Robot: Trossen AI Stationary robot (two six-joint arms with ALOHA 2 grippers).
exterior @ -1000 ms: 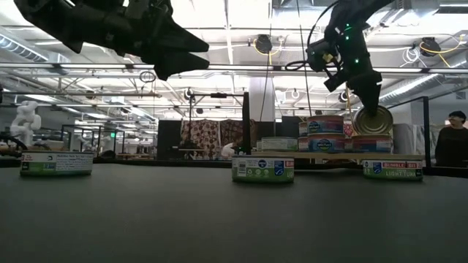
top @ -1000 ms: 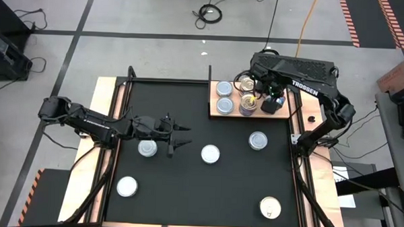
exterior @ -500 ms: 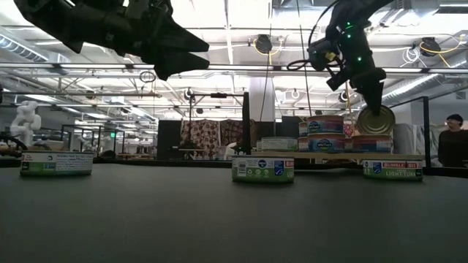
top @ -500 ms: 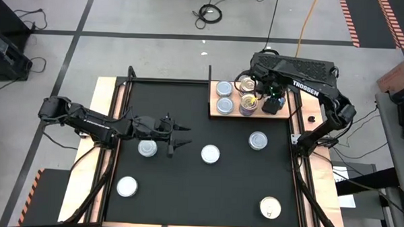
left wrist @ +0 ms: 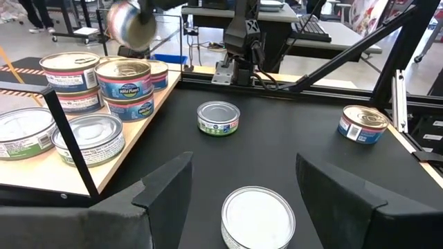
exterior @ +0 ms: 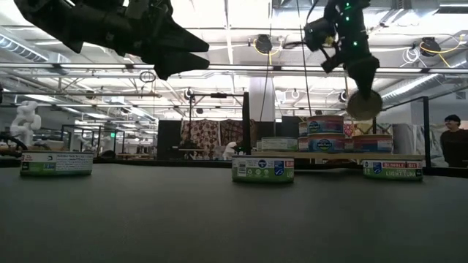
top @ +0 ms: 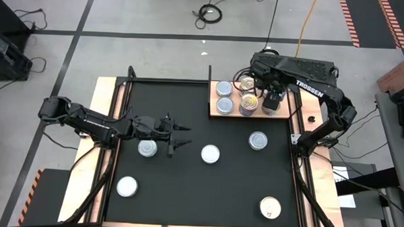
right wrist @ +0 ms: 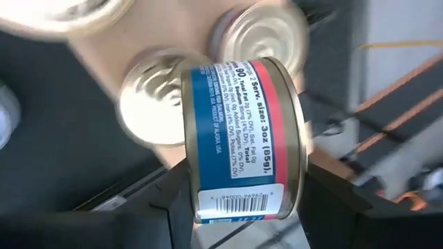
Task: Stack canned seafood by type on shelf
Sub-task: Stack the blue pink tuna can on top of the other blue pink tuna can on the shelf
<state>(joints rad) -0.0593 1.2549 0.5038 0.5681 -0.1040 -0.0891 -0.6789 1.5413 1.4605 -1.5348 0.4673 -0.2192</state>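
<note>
Blue-and-red labelling wraps the can (right wrist: 242, 138) that the right gripper (right wrist: 239, 190) holds, its fingers clamped on the flat ends so the tin lies on its side between them, round axis running across from finger to finger. In the low view this held can (exterior: 364, 104) hangs in the air with one flat face towards the camera, above the tins already stacked on the shelf (top: 213, 112), clear of their tops.

That is the relation the next move turns on: the can is edge-down, while the stack tops (right wrist: 259, 38) below it lie flat. By my judgement the wrist must roll the tin level before lowering it onto a matching stack; set down tilted, it could roll or knock a neighbour off the wooden board.

The right arm reaches over the shelf's right end from the middle of the table's right side, its wrist (top: 273, 99) bent down over the cans there.

Out on the black mat (top: 186, 194), five loose cans wait, well apart from one another. The left gripper (top: 177, 136) hovers with fingers spread wide and empty just beside one silver-topped can (top: 147, 148), which sits near its fingertips in the left wrist view (left wrist: 257, 218). The left arm is plainly the nearer one for that tin.
</note>
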